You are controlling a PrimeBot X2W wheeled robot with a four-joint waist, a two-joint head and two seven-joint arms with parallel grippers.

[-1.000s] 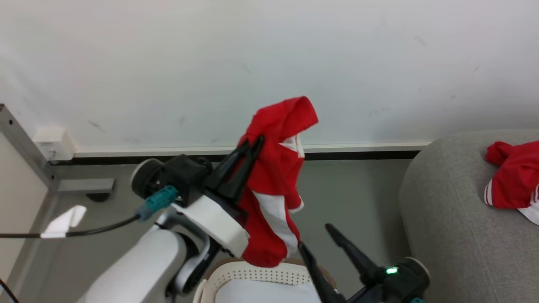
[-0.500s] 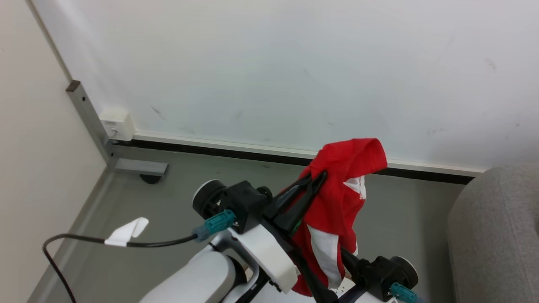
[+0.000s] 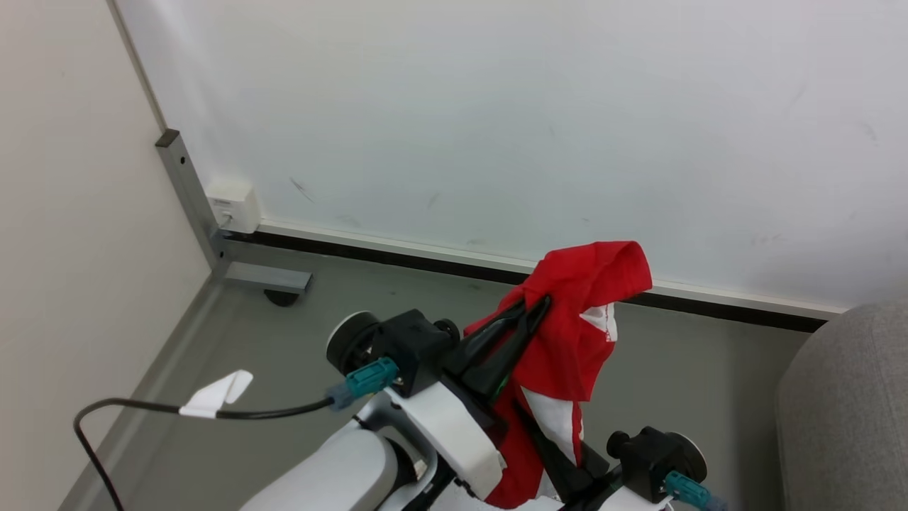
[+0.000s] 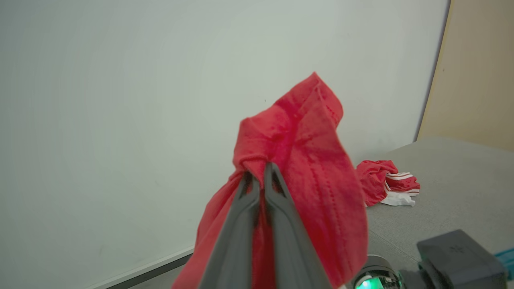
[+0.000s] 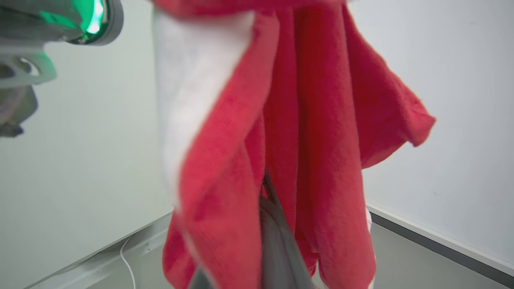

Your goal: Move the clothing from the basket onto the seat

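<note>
While the left claw [image 3: 538,305] is clenched on a bunched fold of the red garment [image 3: 567,333], the cloth hangs in the air over the grey floor [image 3: 674,376], its white panel facing the robot. It is not on the grey sofa [image 3: 837,404], whose rounded edge shows at the right, well apart. The right claw [image 3: 557,454] sits lower and nearer, its fingers pushed up among the hanging folds (whether it is released or clenched on them I cannot tell). From the left wrist view a second red garment [image 4: 387,186], striped white, lies crumpled on the sofa seat by the far wall [image 3: 496,106]. A black cable [image 3: 284,410] trails left from the left wrist.
</note>
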